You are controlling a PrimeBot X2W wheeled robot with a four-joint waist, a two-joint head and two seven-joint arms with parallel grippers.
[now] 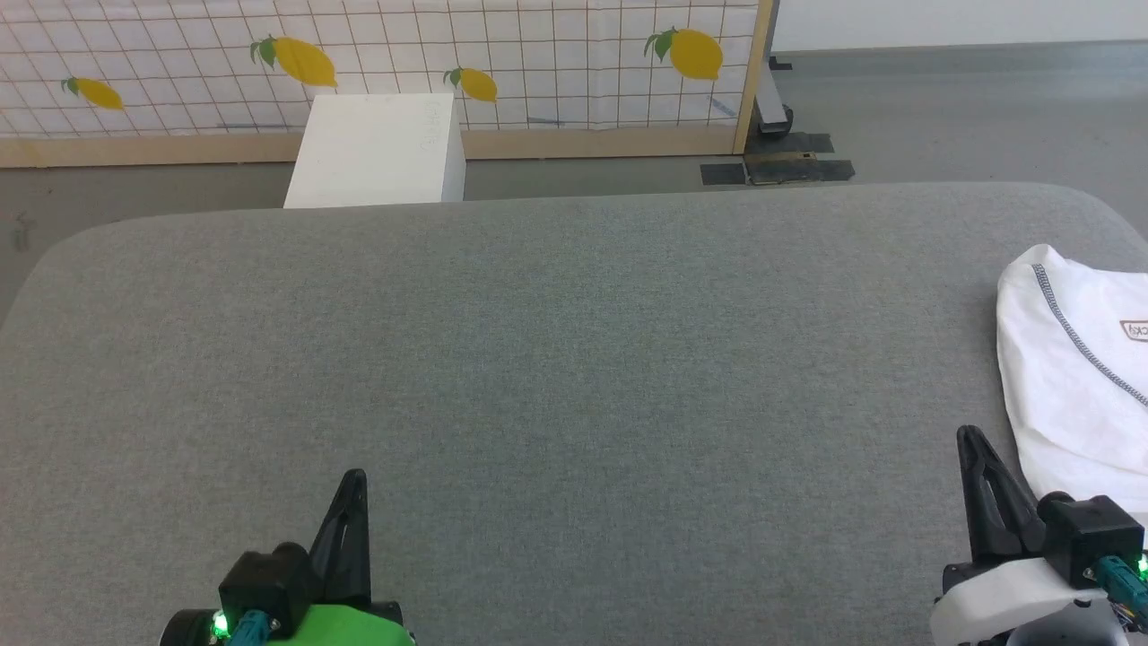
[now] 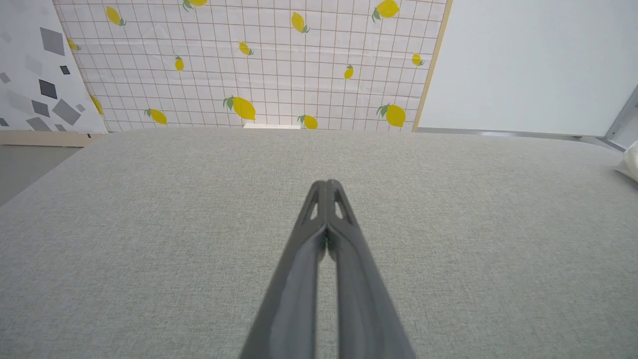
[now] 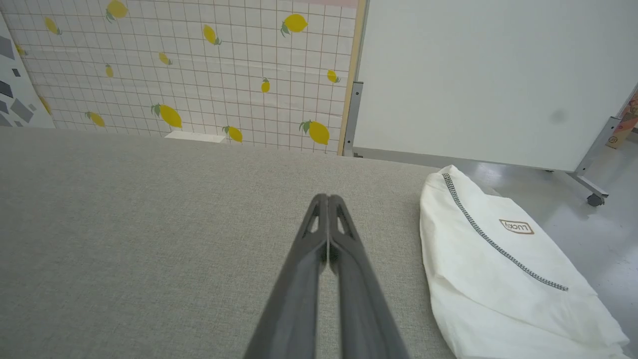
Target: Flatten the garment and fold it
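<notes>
1. The garment [image 3: 498, 269], a white shirt with a dark zigzag seam and a small brownish logo patch, lies as a compact, doubled-over bundle at the right edge of the grey fabric table [image 1: 556, 341]. Its outer side seems to reach over that edge.
2. The left gripper [image 1: 356, 480] sits low at the near left over bare table, its two dark fingers pressed together and holding nothing. It is well apart from the shirt.
3. The right gripper [image 1: 967, 435] is likewise pinched closed and empty, just beside the shirt's near-left side but not touching it.
4. Step in hand, as I judge it: neither arm is engaged, so this looks like the pause before flattening. The bundle is tidy enough that a finished fold cannot be ruled out.
5. If work is starting, the next move calls for the right fingers to spread, take a hem or shoulder, and drag the shirt toward the table's middle, where both arms can reach to spread it.
6. Containers: a closed white box [image 1: 377, 152] stands beyond the table's far edge, in front of a lemon-printed screen [image 1: 538, 63]. Its contents cannot be seen.
</notes>
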